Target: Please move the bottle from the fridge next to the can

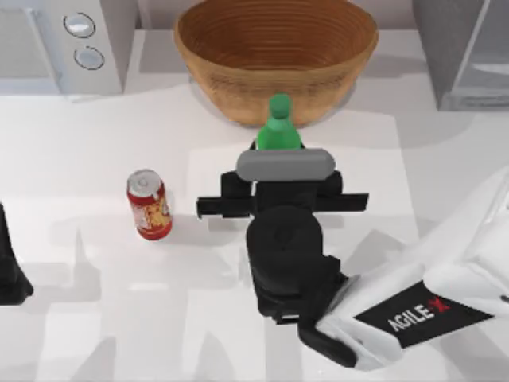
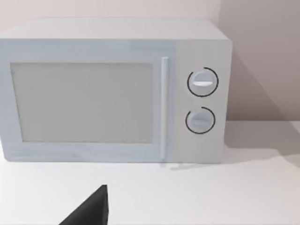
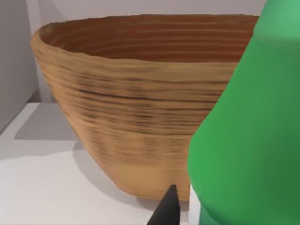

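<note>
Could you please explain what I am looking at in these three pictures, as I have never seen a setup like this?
This is a rendered simulation of two AgileX robot arms at a white table. The top view looks down from above; the other two come from cameras on each arm's wrist.

On the table stand a red can, a large woven basket, a white microwave with two knobs, and a grey fridge at the far right corner.

The right gripper is at the green bottle, in front of the basket; the bottle looms close in the right wrist view. Whether it is actually gripped cannot be made out. The left arm is parked at the table's left edge, facing the microwave.
</note>
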